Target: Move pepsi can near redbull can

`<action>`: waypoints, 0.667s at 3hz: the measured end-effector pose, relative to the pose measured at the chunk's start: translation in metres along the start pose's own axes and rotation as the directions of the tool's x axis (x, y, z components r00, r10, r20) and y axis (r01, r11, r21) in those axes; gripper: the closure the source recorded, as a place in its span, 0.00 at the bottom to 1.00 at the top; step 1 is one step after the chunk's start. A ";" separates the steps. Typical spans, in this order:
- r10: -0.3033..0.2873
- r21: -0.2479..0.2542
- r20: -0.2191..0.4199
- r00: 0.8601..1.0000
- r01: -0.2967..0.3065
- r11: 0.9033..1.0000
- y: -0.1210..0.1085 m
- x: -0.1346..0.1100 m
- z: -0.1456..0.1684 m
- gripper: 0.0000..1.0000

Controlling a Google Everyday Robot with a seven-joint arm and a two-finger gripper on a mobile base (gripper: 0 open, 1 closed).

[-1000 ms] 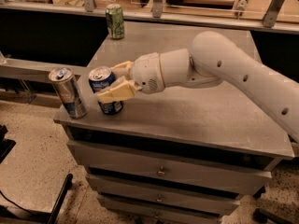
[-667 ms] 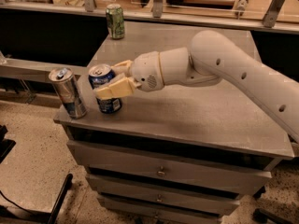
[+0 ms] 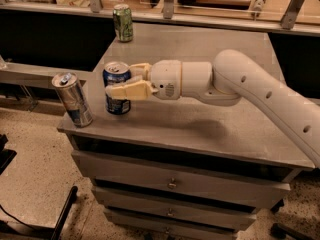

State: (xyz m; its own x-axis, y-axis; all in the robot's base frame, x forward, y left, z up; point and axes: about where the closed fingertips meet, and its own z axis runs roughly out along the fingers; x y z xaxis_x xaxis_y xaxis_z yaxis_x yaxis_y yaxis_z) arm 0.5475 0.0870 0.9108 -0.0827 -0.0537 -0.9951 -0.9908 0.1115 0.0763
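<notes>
Cabinet top (image 3: 200, 129) | claw (image 3: 120, 80) opening around pepsi can (image 3: 118, 105) | redbull can (image 3: 74, 100) beside

gray drawer cab (image 3: 225, 134); speckled floor (image 3: 35, 174); gripper (image 3: 120, 80) over cab top

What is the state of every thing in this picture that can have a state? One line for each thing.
pepsi can: upright, between the gripper's opening fingers, near the redbull can but not touching it.
redbull can: upright, free, at the front left corner of the table.
green can: upright, free, at the far edge of the table.
gripper: opening around the pepsi can, over the left part of the table.
drawers: closed.
</notes>
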 end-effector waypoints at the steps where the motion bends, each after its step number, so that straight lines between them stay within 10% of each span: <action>1: -0.016 -0.001 0.016 1.000 0.016 1.000 0.001 -0.002 0.001 0.35; 2: -0.015 -0.005 0.014 1.000 0.016 1.000 0.002 -0.003 0.003 0.12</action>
State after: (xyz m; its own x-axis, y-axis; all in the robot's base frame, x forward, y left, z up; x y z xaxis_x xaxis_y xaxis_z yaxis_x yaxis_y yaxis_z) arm 0.5458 0.0905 0.9135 -0.0658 -0.0414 -0.9970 -0.9925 0.1054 0.0611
